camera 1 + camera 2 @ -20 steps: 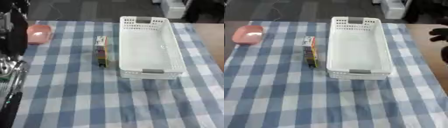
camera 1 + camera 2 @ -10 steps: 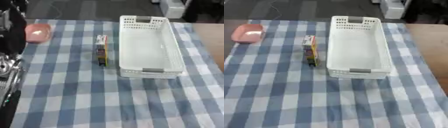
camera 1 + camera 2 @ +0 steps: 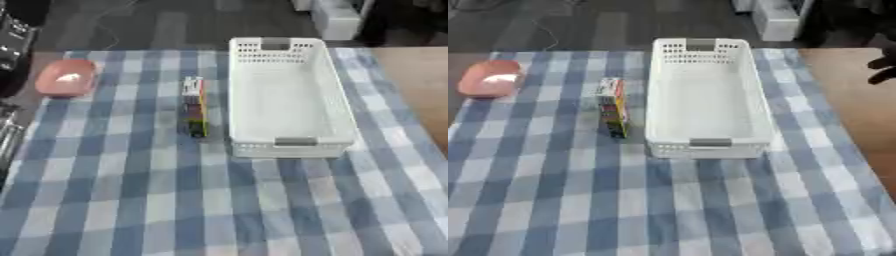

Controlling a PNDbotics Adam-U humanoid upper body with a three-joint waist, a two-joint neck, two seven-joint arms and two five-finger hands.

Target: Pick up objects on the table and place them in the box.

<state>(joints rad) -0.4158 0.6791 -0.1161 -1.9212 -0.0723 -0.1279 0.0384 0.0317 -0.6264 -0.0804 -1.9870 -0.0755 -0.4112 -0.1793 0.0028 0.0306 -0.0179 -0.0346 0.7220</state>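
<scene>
Surface: a table covered by a blue-and-white checked cloth (image 3: 667, 210); bare brown wood shows along its right side.
Box: a long white plastic basket with perforated walls and grey handle grips (image 3: 707, 95) stands on the cloth, right of centre, its long axis running away from the camera. Its interior appears empty.
Object 1: a narrow multicoloured rectangular carton (image 3: 612, 107) stands upright on the cloth just beside the basket's left wall, parallel to it, not touching as far as can be seen. Printing on it is too blurred to read.
Object 2: a pink rounded shallow dish (image 3: 66, 77) lies at the far left corner of the cloth, well apart from the carton and the basket.
Left hand: dark and silver arm parts (image 3: 10, 45) show along the left edge of the left eye view; no fingers can be made out, so whether the hand is spread or curled cannot be told.
Right hand: a dark shape (image 3: 882, 70) shows at the right edge of the right eye view, over the bare wood, clear of the basket; finger posture cannot be told. It holds nothing visible.
Background: dark floor beyond the table, with a white unit (image 3: 776, 15) at the far edge.
</scene>
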